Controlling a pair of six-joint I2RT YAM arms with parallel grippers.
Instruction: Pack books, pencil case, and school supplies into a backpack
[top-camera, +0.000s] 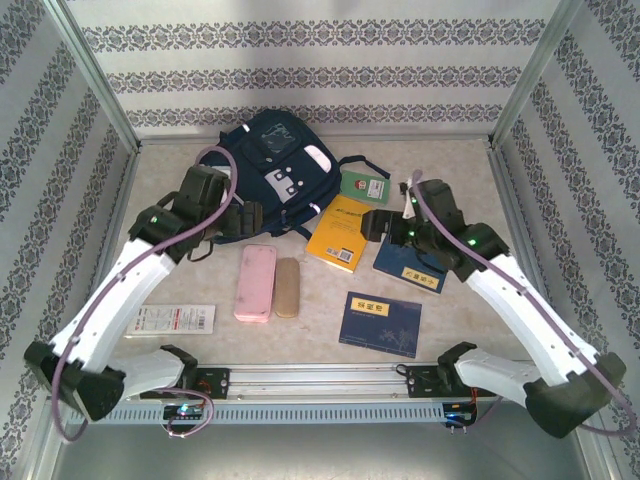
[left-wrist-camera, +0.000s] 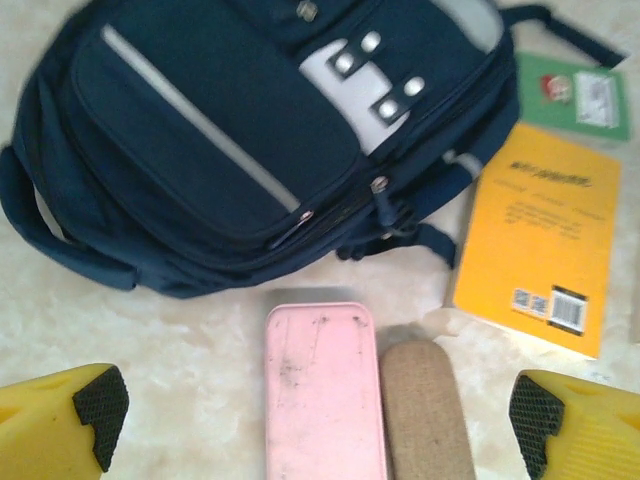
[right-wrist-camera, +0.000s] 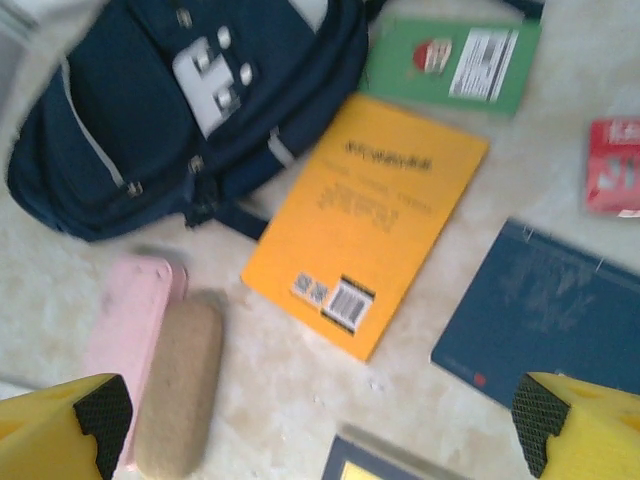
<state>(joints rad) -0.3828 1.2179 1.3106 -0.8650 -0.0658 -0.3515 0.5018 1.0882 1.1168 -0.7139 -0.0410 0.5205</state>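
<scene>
The navy backpack (top-camera: 270, 165) (left-wrist-camera: 230, 140) (right-wrist-camera: 190, 110) lies flat at the back of the table. In front of it lie a pink pencil case (top-camera: 256, 282) (left-wrist-camera: 325, 390) and a tan pouch (top-camera: 287, 287) (right-wrist-camera: 180, 385). To the right are the orange-yellow book (top-camera: 340, 232) (right-wrist-camera: 370, 215), two navy books (top-camera: 381, 323) (right-wrist-camera: 550, 310), a green booklet (top-camera: 362, 185) (right-wrist-camera: 450, 65) and a red booklet (right-wrist-camera: 612, 165). A white packet (top-camera: 175, 320) lies front left. My left gripper (top-camera: 240, 222) (left-wrist-camera: 315, 415) hovers open above the pink case. My right gripper (top-camera: 378, 225) (right-wrist-camera: 320, 420) hangs open over the table beside the orange book.
Patterned walls and metal frame posts (top-camera: 100, 90) close in the table on three sides. A metal rail (top-camera: 320, 380) runs along the near edge between the arm bases. Bare tabletop (top-camera: 300, 345) shows in front of the cases.
</scene>
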